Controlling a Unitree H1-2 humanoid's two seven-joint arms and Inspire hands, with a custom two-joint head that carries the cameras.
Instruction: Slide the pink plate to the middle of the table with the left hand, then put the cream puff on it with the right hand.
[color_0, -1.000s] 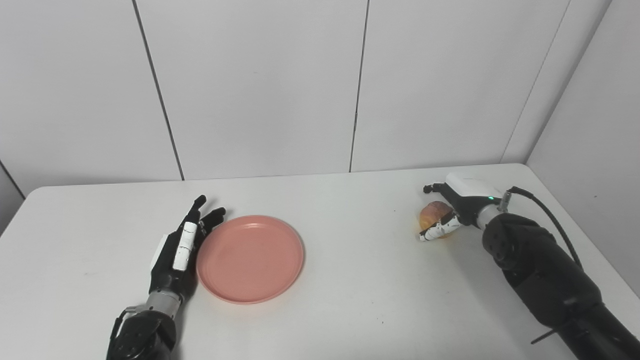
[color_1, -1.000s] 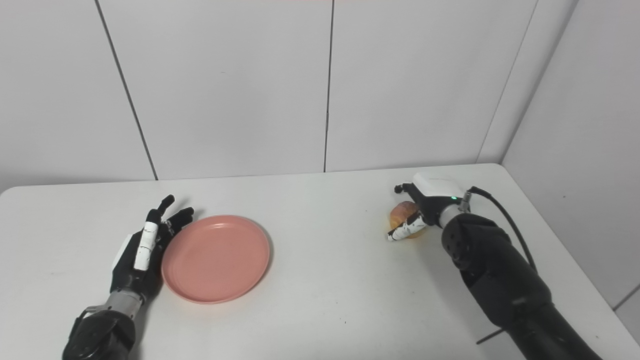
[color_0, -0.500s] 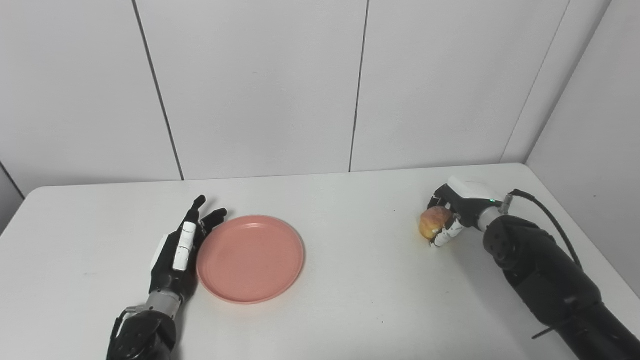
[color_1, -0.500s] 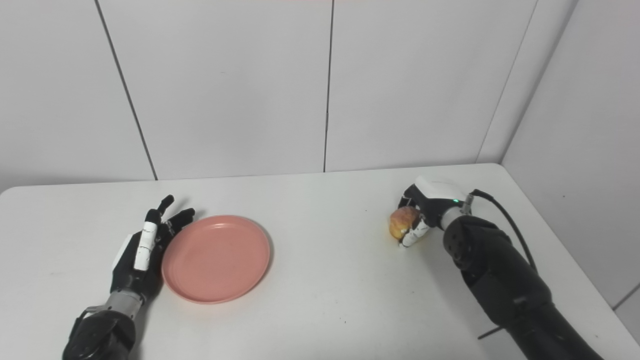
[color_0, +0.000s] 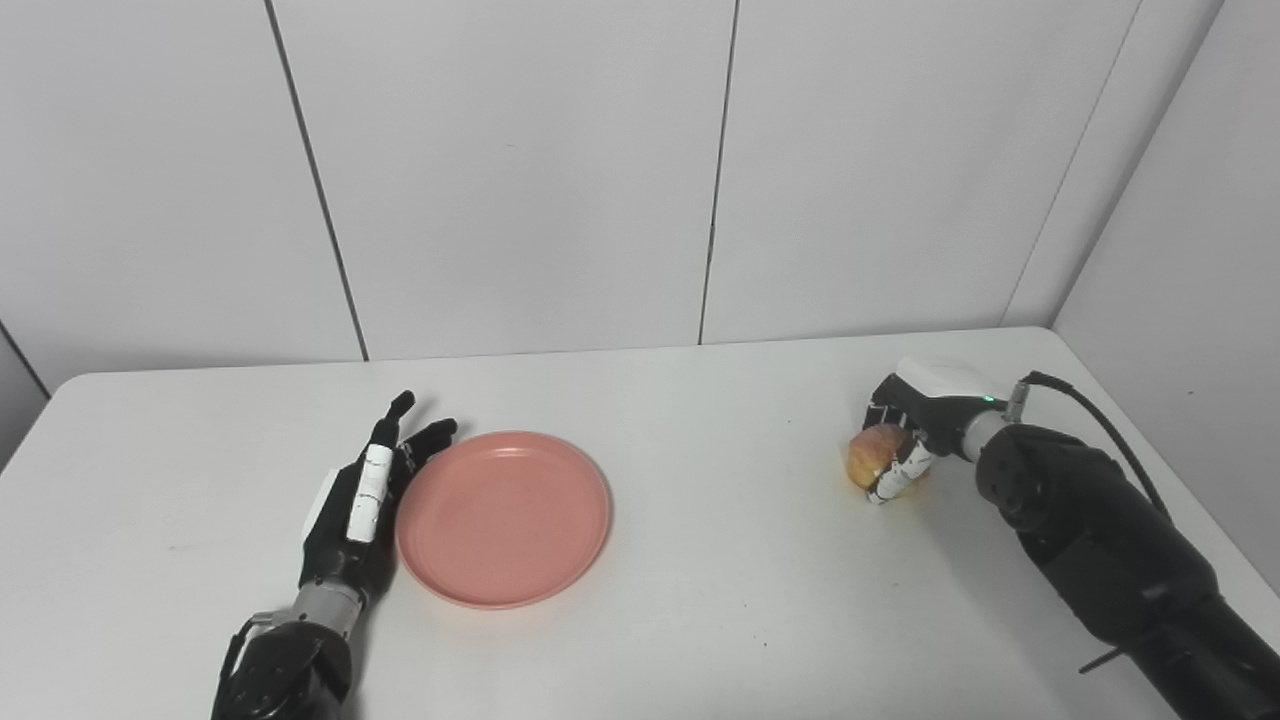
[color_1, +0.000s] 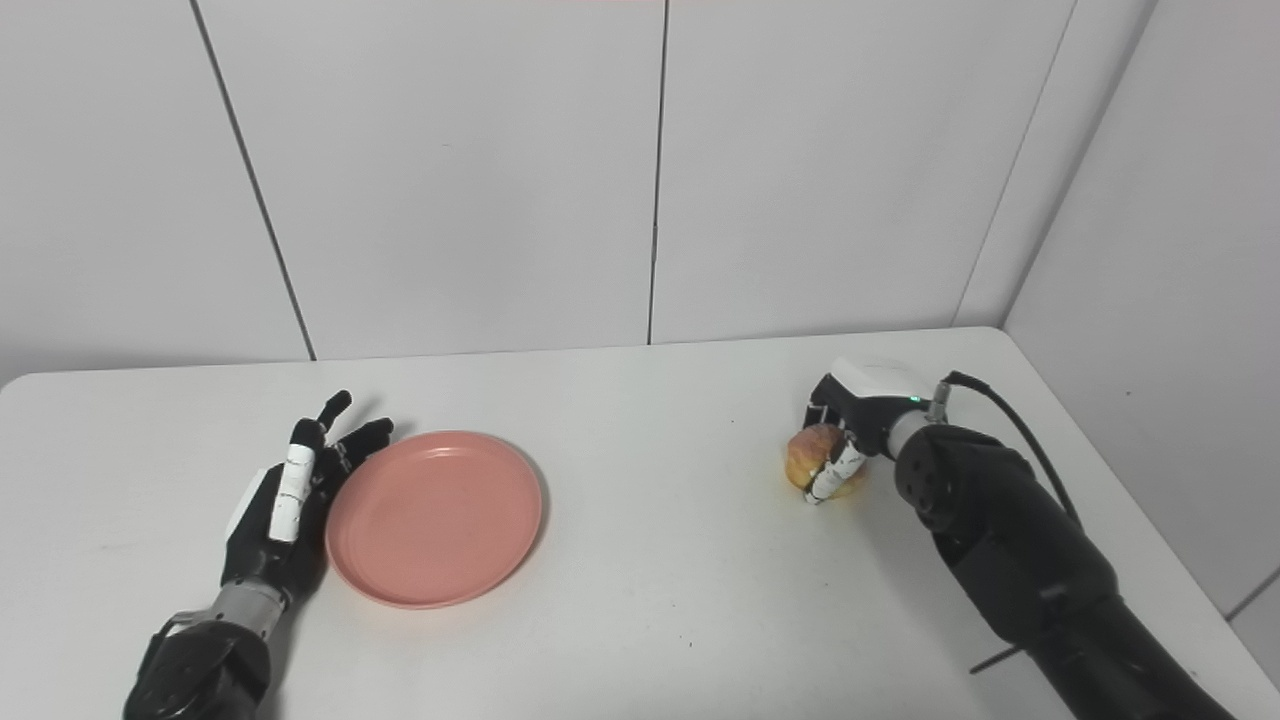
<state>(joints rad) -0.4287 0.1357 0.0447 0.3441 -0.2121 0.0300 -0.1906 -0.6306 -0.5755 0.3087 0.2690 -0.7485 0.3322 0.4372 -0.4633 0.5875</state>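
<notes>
Resting upright on its edge on the white table at the lower left of the frame, the left hand lies with its fingers spread and stretched toward the wall, holding nothing. Its inner side sits right against the left rim of the pink plate; whether it truly touches the rim cannot be made out. The plate lies level on the table, left of the frame's centre, and nothing is in it: its shallow well shows bare pink from rim to rim.

Far over at the right of the frame, well apart from the plate, the right hand is closed around the cream puff. Its fingers curl over the far and near sides of the golden-brown pastry, and one white-tipped finger crosses in front of it. The puff's rounded left face shows between them. It sits low, at or just above the tabletop, and whether it touches the surface cannot be told. The right arm runs in from the lower right corner, with a black cable looping from the wrist. Pale wall panels fill the upper half of the frame.
</notes>
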